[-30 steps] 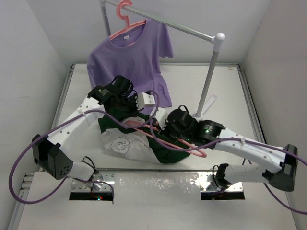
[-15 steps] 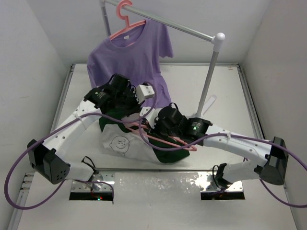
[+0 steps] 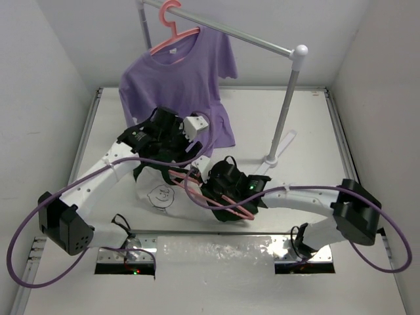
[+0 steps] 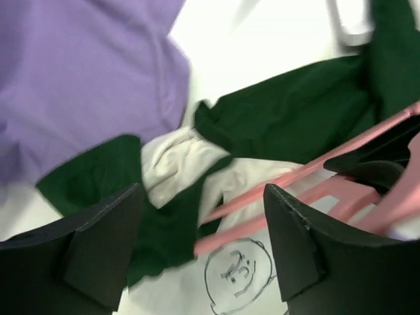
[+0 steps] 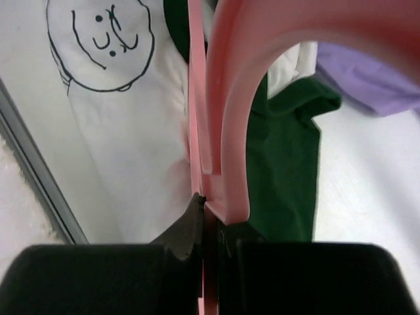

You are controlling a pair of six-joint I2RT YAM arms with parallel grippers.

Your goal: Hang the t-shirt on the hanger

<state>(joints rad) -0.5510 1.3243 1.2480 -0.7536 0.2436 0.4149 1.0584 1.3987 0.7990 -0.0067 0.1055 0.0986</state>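
The white t-shirt (image 3: 157, 195) with dark green sleeves and a black line drawing of a face lies crumpled on the white surface (image 3: 308, 125), near the front edge, between the two arms. The thin pink plastic hanger (image 3: 241, 211) lies slantwise across it, with one end over the white cloth just beside the drawing. Whether any part of it goes inside the cloth I cannot tell. The right gripper (image 5: 209, 220) is clenched on the hanger near its curved hook. The left gripper (image 4: 203, 197) is released: its jaws stand wide apart above the bunched cloth and the hanger's end, grasping nothing. Behind, a plain purple t-shirt (image 3: 177, 79) hangs on a second pink hanger (image 3: 172, 33) from a metal rail (image 3: 256, 41).
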